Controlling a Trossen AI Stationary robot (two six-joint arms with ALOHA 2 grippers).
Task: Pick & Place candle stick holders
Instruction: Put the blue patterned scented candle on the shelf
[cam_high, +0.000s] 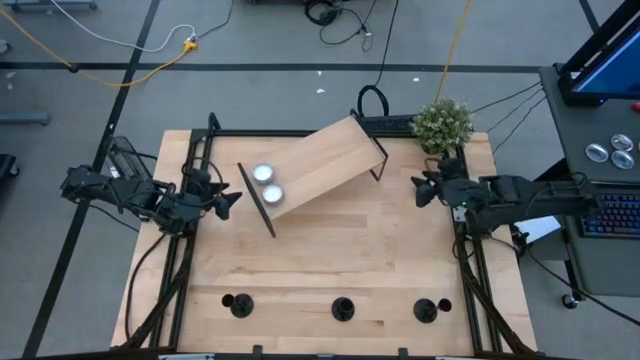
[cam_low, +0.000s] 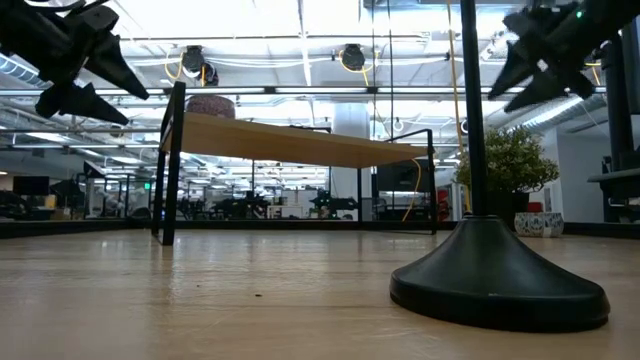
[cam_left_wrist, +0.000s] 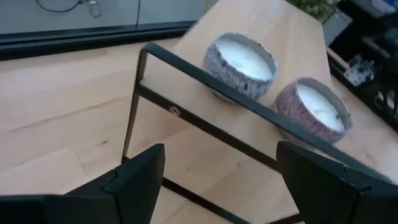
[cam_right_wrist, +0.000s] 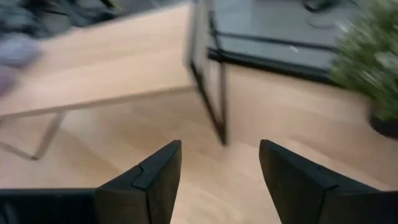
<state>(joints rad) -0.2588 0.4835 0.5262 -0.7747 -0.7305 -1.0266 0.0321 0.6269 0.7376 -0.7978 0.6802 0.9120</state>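
Observation:
Three black candlestick holders stand on their round bases along the table's near edge: one at the left (cam_high: 238, 304), one in the middle (cam_high: 343, 309), one at the right (cam_high: 427, 310). The low view shows one holder close up (cam_low: 497, 280). My left gripper (cam_high: 232, 200) is open and empty above the table's left side, beside the wooden shelf's left end; it also shows in the low view (cam_low: 85, 75) and the left wrist view (cam_left_wrist: 217, 180). My right gripper (cam_high: 420, 188) is open and empty above the table's right side, near the shelf's right end, and shows in the right wrist view (cam_right_wrist: 221, 174).
A wooden shelf (cam_high: 315, 168) on a black metal frame stands slantwise at the table's far middle. Two tealight candles (cam_high: 267, 183) sit on its left end. A potted plant (cam_high: 443, 125) stands at the far right corner. Bare tabletop lies between the shelf and the holders.

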